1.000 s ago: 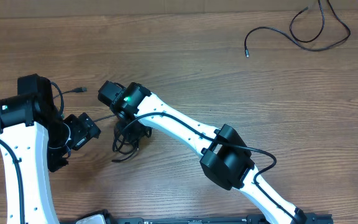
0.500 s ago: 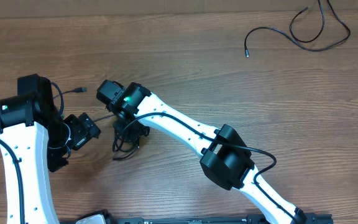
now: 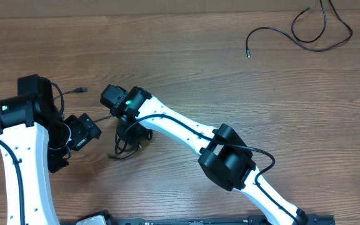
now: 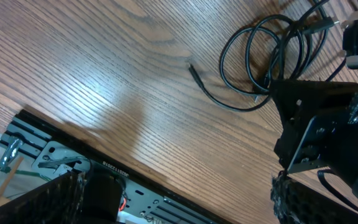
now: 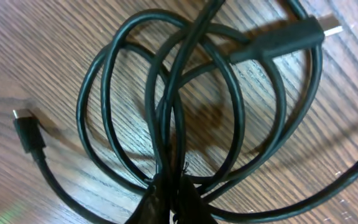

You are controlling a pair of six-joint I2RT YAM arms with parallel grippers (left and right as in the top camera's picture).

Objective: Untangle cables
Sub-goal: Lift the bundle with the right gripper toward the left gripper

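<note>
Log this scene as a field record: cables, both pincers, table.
tangle: looped black cables bunched on the wooden table, between the two arms
separate cable: lone cable at the table's far right, apart from the tangle
right pincer: shut on strands of the tangle
left pincer: open, holding nothing, beside the tangle
plug tips: small plug and larger plug, both lying free

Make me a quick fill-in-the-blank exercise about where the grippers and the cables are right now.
1. The right gripper is ___ on the tangled cables.
2. The left gripper stands ___, with nothing between its fingers.
3. One loose cable lies alone at the far ___ corner of the table.
Missing words: shut; open; right.
</note>
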